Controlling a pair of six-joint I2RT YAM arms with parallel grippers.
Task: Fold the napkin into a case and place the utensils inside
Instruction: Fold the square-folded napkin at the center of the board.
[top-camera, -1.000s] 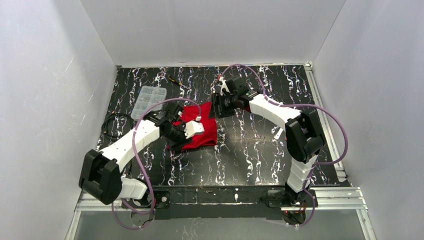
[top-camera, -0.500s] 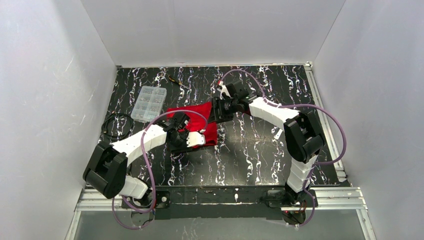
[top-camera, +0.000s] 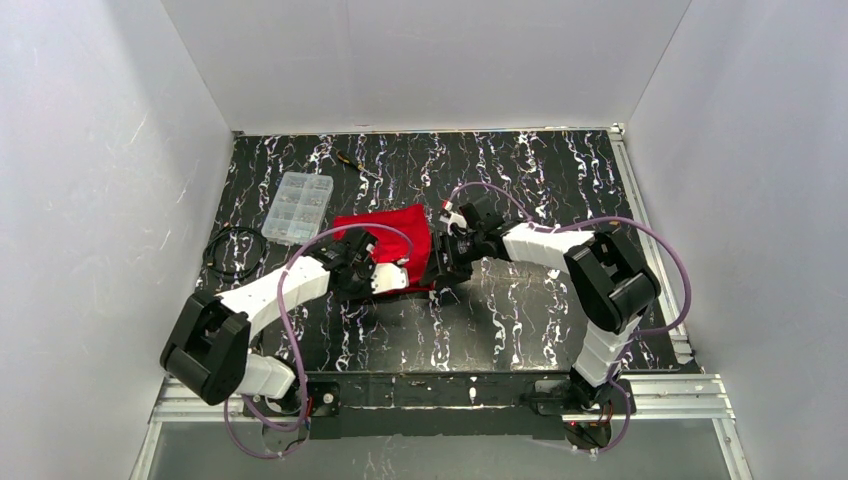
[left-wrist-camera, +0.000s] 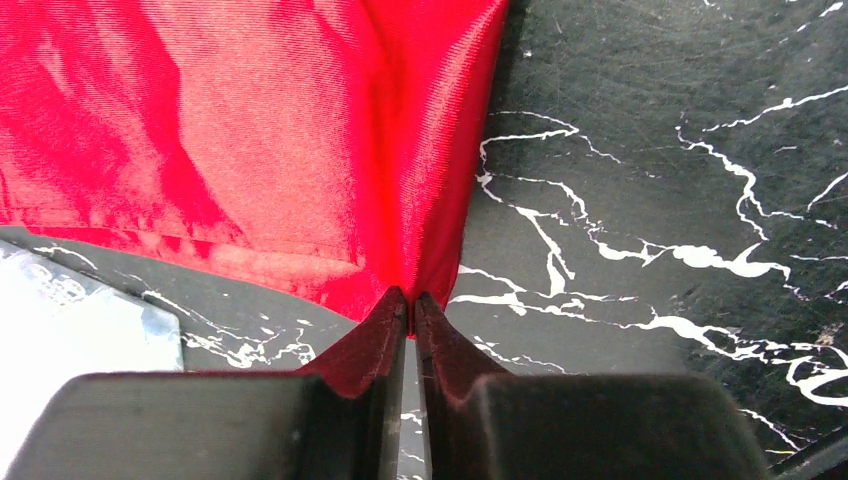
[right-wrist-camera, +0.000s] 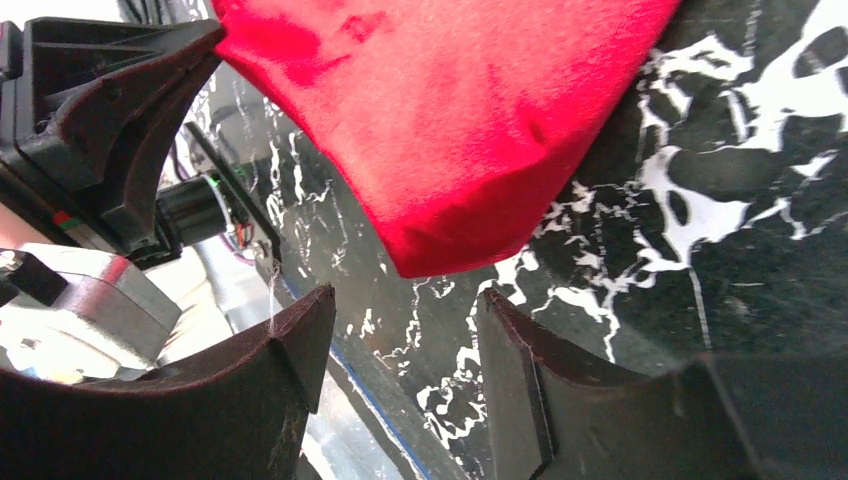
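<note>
I held the left pincer (left-wrist-camera: 410, 298) pinched shut on an edge of the bright red shiny cloth napkin (left-wrist-camera: 250, 130), meaning to fold it, the right pincer (right-wrist-camera: 405, 305) gaping empty beside its corner.

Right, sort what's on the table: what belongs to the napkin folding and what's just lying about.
Job in hand:
red napkin, a corner pinched in the left claw
right claw, open, close to the cloth

Lying about:
clear compartment box
coiled black cable
black-and-yellow tool

No utensils clearly in view.
</note>
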